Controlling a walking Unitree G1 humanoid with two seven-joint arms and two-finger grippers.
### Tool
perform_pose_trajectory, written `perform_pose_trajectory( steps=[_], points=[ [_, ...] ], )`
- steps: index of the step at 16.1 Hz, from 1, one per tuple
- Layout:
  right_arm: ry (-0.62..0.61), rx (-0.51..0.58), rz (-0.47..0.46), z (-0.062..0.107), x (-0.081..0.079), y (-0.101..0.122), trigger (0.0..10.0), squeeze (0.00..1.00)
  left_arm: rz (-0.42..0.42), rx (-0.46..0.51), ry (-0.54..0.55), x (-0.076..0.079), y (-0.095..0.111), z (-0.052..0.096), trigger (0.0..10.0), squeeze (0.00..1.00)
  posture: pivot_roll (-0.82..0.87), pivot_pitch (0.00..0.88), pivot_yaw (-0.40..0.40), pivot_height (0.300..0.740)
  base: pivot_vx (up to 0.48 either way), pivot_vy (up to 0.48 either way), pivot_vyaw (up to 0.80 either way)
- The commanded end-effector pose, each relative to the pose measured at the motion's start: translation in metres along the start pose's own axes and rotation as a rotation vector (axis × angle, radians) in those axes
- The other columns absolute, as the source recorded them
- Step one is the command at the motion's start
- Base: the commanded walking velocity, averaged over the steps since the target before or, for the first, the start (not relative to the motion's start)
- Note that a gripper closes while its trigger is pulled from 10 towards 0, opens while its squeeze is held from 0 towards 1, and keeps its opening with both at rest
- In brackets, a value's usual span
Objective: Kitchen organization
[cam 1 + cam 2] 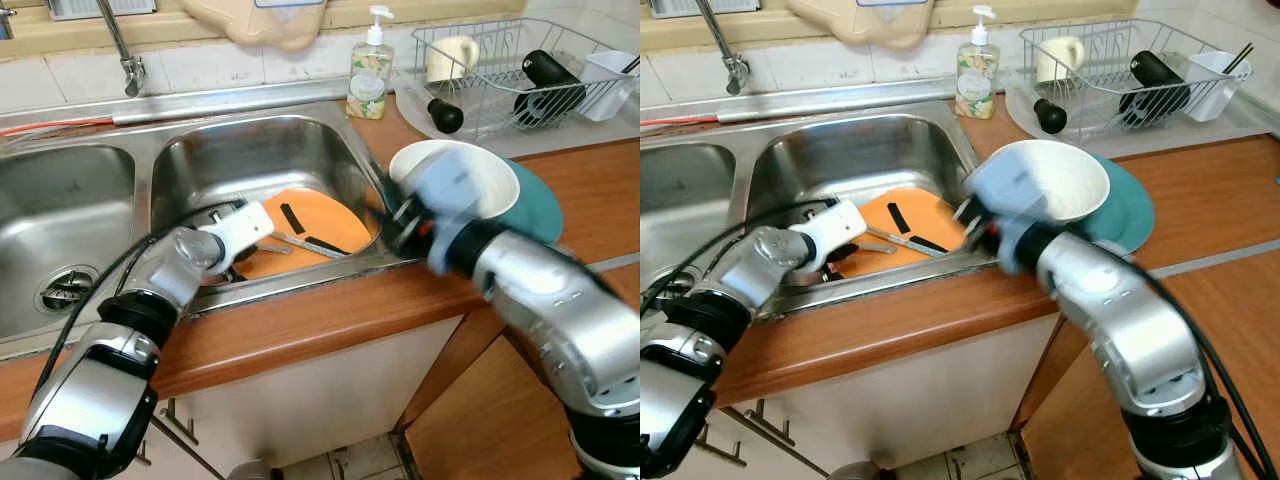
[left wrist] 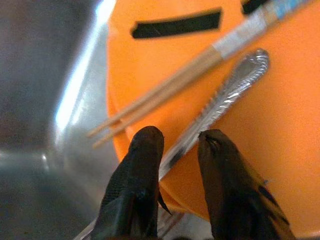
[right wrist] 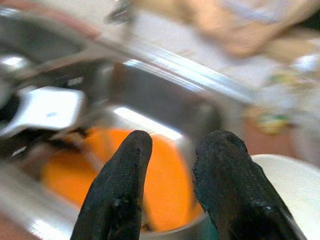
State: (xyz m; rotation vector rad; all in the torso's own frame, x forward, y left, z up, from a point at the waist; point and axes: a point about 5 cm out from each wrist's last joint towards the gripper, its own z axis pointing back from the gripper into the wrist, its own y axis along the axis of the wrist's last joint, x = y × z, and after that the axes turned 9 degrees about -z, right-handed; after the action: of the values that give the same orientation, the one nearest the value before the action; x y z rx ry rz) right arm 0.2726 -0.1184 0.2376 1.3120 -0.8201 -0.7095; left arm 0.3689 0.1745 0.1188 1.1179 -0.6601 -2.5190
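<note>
Jaws parted a little, your left gripper (image 2: 172, 150) straddled the handle end of a silver utensil (image 2: 227, 97), whose handle ran between the two black fingers (image 2: 137, 170); whether they pressed it could not be told. That utensil lay flat on the orange plate (image 1: 325, 215) in the right basin of the steel sink (image 1: 250, 150), its long axis running from the gripper out across the plate, ornate rounded end pointing away from your wrist. Beside it, nearly parallel, lay a pair of wooden chopsticks (image 2: 165, 90), tips off the plate's edge toward the basin wall.

Your right gripper (image 3: 170, 165), blurred, hung above the sink's right rim with its fingers apart and nothing between them, close to the white bowl (image 1: 470, 175) that sat on a teal plate (image 1: 540, 205) on the wooden counter (image 1: 590, 180). Behind stood a soap dispenser (image 1: 370, 70) and a wire dish rack (image 1: 520, 70) holding a cup and dark items.
</note>
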Motion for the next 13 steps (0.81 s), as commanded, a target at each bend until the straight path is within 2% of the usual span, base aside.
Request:
perform_pose_trajectory(
  steps=[1,2,3,4,5,7,9,10,11,12,13],
  points=[
    [-0.063,0.052,0.004,0.002,0.01,0.011,10.0,0.0,0.018,0.05,0.03,-0.01,0.008,0.004,10.0,1.0,-0.11,0.0,0.034,0.74,0.0,0.0,0.0],
    [-0.106,0.073,-0.013,0.004,0.018,0.015,10.0,0.56,0.051,0.113,0.045,-0.012,0.014,0.007,10.0,1.0,-0.11,0.0,0.034,0.74,0.0,0.0,0.0],
    [-0.15,0.094,-0.032,0.008,0.027,0.019,10.0,1.0,0.098,0.214,0.055,-0.014,0.024,0.012,10.0,1.0,-0.11,0.0,0.033,0.74,0.0,0.0,0.0],
    [-0.203,0.112,-0.052,0.014,0.036,0.02,10.0,1.0,0.159,0.373,0.04,-0.013,0.038,0.02,10.0,1.0,-0.11,0.0,0.031,0.74,0.0,0.0,0.0],
    [-0.239,0.117,-0.062,0.019,0.04,0.02,10.0,1.0,0.196,0.461,0.037,-0.012,0.047,0.028,10.0,1.0,-0.11,0.0,0.031,0.74,0.0,0.0,0.0],
    [-0.289,0.112,-0.073,0.026,0.046,0.017,10.0,1.0,0.281,0.593,0.037,-0.011,0.058,0.043,10.0,1.0,-0.11,0.0,0.031,0.74,0.0,0.0,0.0],
    [-0.292,0.097,-0.073,0.03,0.046,0.014,10.0,1.0,0.305,0.653,0.028,-0.007,0.061,0.053,10.0,1.0,-0.11,0.0,0.029,0.74,0.0,0.0,0.0],
    [-0.277,0.069,-0.073,0.033,0.041,0.009,10.0,1.0,0.344,0.717,0.008,-0.001,0.065,0.064,10.0,0.96,-0.11,0.0,0.028,0.74,0.0,0.0,0.0],
    [-0.246,0.037,-0.083,0.033,0.033,0.002,10.0,1.0,0.392,0.779,-0.028,0.006,0.068,0.074,10.0,0.0,-0.1,0.0,0.028,0.74,0.0,0.0,0.0],
    [-0.222,0.019,-0.081,0.032,0.027,-0.001,10.0,1.0,0.428,0.816,-0.056,0.012,0.069,0.08,10.0,0.0,-0.1,0.0,0.026,0.74,0.0,0.0,0.0],
    [-0.211,0.006,-0.09,0.031,0.021,-0.005,10.0,0.0,0.447,0.831,-0.092,0.02,0.07,0.086,10.0,0.0,-0.1,0.0,0.022,0.74,0.0,0.0,0.0]
  ],
)
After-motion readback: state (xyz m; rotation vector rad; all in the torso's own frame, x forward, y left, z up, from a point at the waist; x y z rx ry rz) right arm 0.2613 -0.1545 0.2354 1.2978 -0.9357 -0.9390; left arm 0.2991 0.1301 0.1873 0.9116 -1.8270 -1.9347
